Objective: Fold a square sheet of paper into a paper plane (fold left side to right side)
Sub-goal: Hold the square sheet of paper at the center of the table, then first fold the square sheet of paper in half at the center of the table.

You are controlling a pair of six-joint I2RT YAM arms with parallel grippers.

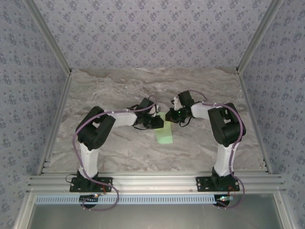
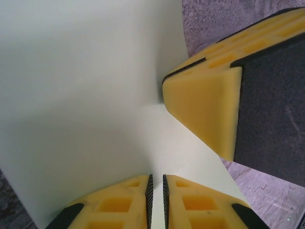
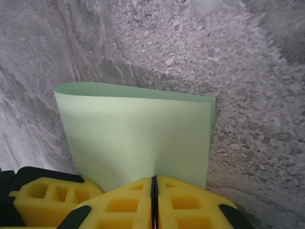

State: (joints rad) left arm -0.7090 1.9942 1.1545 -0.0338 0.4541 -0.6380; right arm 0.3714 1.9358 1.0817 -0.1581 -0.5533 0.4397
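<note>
Thin pale mint-green paper sheet (image 3: 138, 133), folded double, clamped in my right gripper (image 3: 154, 180). Grey marbled tabletop (image 1: 119, 86) beneath it; floral-papered walls (image 1: 152, 28) around.

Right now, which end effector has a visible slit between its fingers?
The left end effector; the right end effector's yellow fingers meet tightly on the folded pale mint-green paper sheet.

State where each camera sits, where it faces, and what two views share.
Top external: above and behind, looking down at the table; left arm and right arm show.
Left wrist: on the left arm, facing the paper; left gripper at bottom.
Right wrist: on the right arm, facing paper and table; right gripper at bottom.
Shared: the paper.
</note>
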